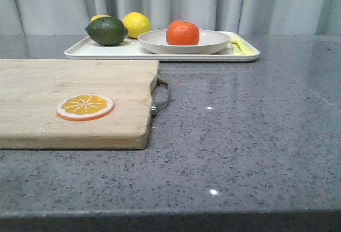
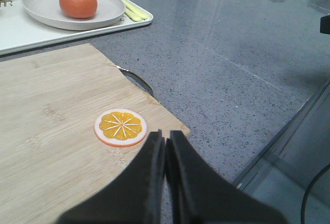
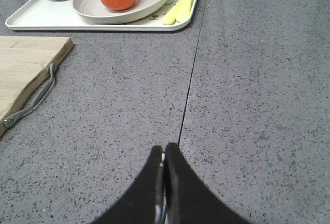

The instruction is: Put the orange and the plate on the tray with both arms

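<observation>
**Orange and plate on tray, both grippers clear**

Looks done: orange [image 1: 183, 33] sitting in plate [image 1: 184, 41], plate resting on tray [image 1: 74, 52], upper centre of front view. Little left to go wrong. Main risk, as a judgement: any further reach toward upper part of frame clipping plate rim or nudging orange out, since round fruit rolls easily in a shallow dish. Also lime [image 1: 107, 31] and lemon [image 1: 137, 24] crowded at tray's left end, yellow cutlery [image 1: 238, 45] at right end, so a sloppy pass could knock those.

Left gripper [image 2: 166, 140]: fingers pressed together, nothing held, low centre of left wrist view, over cutting board [image 2: 46, 126] just beside orange slice [image 2: 120, 127]; orange well apart, upper left of that view. Right gripper [image 3: 163, 154]: fingers pressed together, empty, bottom centre of right wrist view over bare countertop [image 3: 247, 105]; orange and plate well apart at top, left of centre.
</observation>
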Robot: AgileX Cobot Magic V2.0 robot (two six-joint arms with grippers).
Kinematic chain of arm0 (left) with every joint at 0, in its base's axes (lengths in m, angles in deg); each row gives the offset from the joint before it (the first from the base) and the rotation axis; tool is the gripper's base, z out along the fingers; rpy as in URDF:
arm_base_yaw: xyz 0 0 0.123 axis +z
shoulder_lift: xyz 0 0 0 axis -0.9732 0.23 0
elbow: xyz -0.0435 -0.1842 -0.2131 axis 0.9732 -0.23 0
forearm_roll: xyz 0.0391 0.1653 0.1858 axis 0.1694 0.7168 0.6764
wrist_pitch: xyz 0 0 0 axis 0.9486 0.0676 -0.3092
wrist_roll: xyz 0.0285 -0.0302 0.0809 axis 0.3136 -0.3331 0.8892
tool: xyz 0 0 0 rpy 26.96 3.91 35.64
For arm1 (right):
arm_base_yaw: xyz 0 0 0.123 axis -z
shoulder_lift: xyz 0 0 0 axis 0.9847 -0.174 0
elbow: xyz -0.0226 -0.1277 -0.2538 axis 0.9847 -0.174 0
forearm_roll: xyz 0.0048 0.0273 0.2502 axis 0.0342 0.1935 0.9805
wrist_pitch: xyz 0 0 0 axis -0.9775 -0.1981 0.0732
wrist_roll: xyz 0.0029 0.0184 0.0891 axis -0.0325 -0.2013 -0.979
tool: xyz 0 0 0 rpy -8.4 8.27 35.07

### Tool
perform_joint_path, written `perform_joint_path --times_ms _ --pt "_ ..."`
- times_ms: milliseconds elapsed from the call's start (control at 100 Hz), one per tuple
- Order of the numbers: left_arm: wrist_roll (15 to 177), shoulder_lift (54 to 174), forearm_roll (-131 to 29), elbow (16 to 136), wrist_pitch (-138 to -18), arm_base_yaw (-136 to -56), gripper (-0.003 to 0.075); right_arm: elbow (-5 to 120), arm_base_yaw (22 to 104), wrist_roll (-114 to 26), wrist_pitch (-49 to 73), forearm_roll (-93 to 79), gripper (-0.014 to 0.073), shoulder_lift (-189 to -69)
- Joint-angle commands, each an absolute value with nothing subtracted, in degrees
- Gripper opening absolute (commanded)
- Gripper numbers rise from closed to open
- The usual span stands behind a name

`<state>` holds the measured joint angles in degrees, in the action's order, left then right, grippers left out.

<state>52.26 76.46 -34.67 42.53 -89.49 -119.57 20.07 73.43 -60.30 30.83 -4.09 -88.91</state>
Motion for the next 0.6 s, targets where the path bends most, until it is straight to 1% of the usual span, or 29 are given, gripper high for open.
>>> perform_joint_path --times_ms 0,390,500,590 --pt "51.89 76.70 -35.39 44.16 -85.23 -119.28 -0.0019 21.62 73.72 -59.61 26.71 -3.38 -0.0068 -89.23" --pt "51.89 76.61 -35.01 44.16 -84.87 -119.28 -0.0019 21.62 73.72 -59.61 26.71 -3.38 -0.0068 -89.23" --pt "51.89 76.71 -32.01 42.79 -80.90 -119.01 -0.0019 21.62 73.72 -59.61 26.71 -3.38 -0.0068 -89.23" --pt "51.89 76.59 -31.89 40.47 -77.00 -116.83 -0.0019 21.62 73.72 -59.61 26.71 -3.38 -0.0068 -89.23"
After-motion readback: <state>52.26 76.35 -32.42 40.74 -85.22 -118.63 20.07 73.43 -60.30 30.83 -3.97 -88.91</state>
